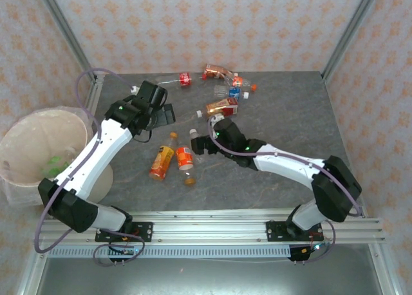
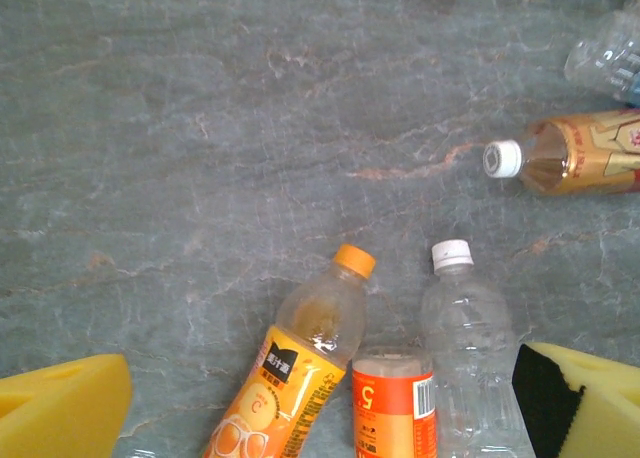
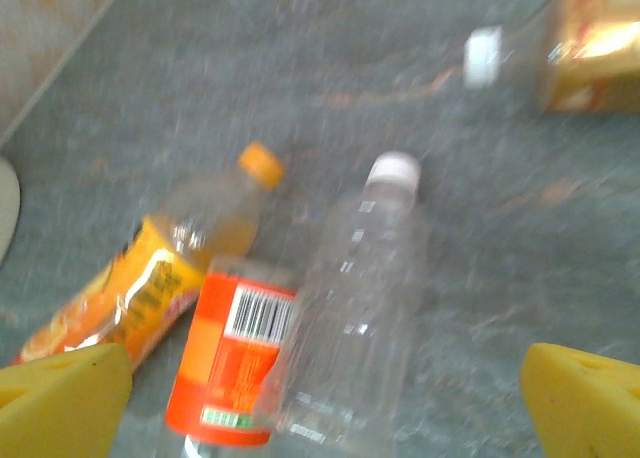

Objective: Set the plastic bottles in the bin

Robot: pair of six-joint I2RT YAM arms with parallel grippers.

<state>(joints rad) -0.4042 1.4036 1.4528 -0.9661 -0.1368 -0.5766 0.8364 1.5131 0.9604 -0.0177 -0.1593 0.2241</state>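
Left tool (image 2: 325, 398) and right tool (image 3: 328, 378) both spread, nothing pinched; every bottle we see lies on the tabletop (image 1: 290, 114), right of the bin (image 1: 29, 150).
We judge the step in hand to be a pick of the clear bottle (image 3: 350, 318), which lies under the right tool and well right of the bin. To do it well, we would close across its body rather than its white cap. The pad should stay off the orange-banded bottle (image 3: 235, 363) touching its bin side. The juice bottle (image 3: 150, 278) lies one place nearer the bin. Thin plastic may crush or slip. The right wrist view is blurred and its labels unreadable. Bottle bases are cut off in the left wrist view. The left arm covers part of the bin's rim, and we cannot identify a green item (image 1: 55, 168) inside.
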